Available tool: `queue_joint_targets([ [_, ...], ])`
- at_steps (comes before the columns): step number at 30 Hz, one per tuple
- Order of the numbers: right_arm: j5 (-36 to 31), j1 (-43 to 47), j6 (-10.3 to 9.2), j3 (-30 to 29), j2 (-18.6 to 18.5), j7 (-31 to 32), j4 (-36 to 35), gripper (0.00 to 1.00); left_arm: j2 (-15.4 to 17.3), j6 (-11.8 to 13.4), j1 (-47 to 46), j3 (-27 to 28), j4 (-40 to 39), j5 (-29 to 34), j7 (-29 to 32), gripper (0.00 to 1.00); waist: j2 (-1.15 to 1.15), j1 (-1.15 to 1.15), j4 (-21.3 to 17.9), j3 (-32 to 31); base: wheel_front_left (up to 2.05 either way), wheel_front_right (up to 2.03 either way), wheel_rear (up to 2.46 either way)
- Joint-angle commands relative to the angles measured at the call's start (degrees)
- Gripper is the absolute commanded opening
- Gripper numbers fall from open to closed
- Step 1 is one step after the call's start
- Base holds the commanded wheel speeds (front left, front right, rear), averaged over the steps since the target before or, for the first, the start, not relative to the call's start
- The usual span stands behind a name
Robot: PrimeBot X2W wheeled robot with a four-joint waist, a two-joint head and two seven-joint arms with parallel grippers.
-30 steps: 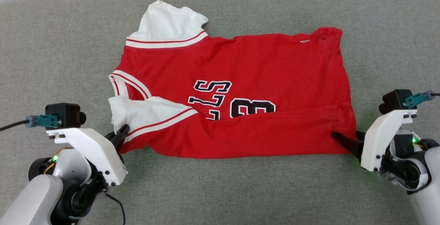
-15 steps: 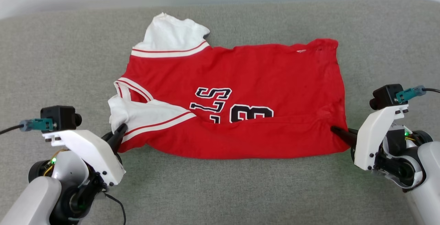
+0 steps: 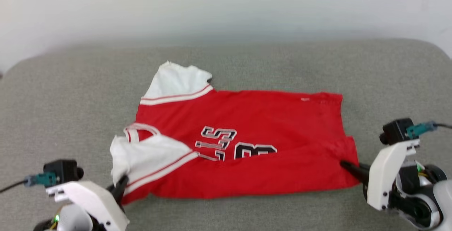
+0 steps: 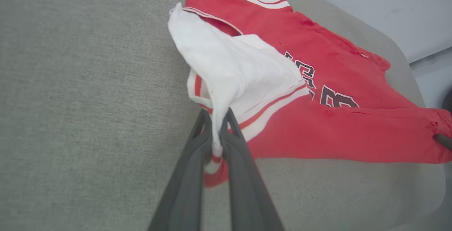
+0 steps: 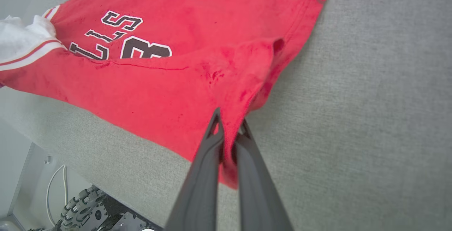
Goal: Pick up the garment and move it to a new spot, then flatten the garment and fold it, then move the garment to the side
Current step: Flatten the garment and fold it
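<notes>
The garment (image 3: 247, 146), a red jersey with white sleeves and black-white lettering, lies sideways on the grey surface with its near edge folded over. My left gripper (image 3: 122, 183) is at its lower left corner. In the left wrist view the left gripper (image 4: 216, 118) is shut on the white sleeve (image 4: 229, 65), which rises off the surface. My right gripper (image 3: 344, 165) is at the lower right corner. The right wrist view shows the right gripper (image 5: 229, 119) shut on the red hem of the garment (image 5: 176, 65), pulled up into a small peak.
The grey padded surface (image 3: 70, 100) extends well beyond the garment on all sides, with a pale wall (image 3: 226, 5) behind it. Below the surface's near edge, the right wrist view shows a treaded wheel (image 5: 79, 208) and a white cable (image 5: 56, 185).
The head camera has tilted up, so the whole picture has shifted down. My right gripper has closed on the hem corner. Both held corners have lifted slightly.
</notes>
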Motion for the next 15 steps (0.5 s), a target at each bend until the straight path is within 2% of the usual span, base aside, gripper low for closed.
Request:
queue_joint_targets([
  [1, -0.1, 2.8, -0.02, -1.3, 0.1, 0.7, -0.9, 0.0, 0.2, 0.7, 2.7, 0.5, -0.6, -0.7, -0.3, 0.0, 0.0, 0.0, 0.1, -2.0, 0.0, 0.0, 0.0],
  [5, -1.2, 7.1, -0.02, -4.0, 1.1, 2.1, -1.8, 0.0, 0.1, 1.2, 6.2, 0.3, -0.4, -2.0, 0.4, 0.0, 0.0, 0.0, 0.2, -2.9, 0.0, 0.0, 0.0],
  [9, -2.8, 9.9, -0.02, -6.5, 2.9, 2.5, -0.4, 0.0, -2.1, 0.9, 6.4, -1.2, 2.8, -3.5, 1.5, 0.0, 0.0, 0.0, 0.4, -2.4, 0.0, 0.0, 0.0],
  [10, -3.2, 10.3, -0.02, -6.8, 3.4, 2.2, 0.2, 0.71, -2.6, 0.8, 5.6, -1.2, 4.0, -3.5, 1.3, 0.24, 0.0, 0.0, 0.4, -2.3, 0.0, 0.0, 0.0],
  [11, -3.6, 10.7, -0.02, -6.9, 3.7, 1.7, 0.6, 1.0, -3.1, 0.7, 4.8, -1.2, 5.2, -3.4, 0.8, 1.0, 0.0, 0.0, 0.3, -2.1, 0.0, 0.0, 0.0],
  [15, -3.9, 10.8, -0.02, -6.3, 4.3, -1.1, 0.4, 1.0, -4.6, -0.4, 3.3, -1.3, 8.1, -3.1, -0.7, 1.0, 0.0, 0.0, 0.0, -1.8, 0.0, 0.0, 0.0],
])
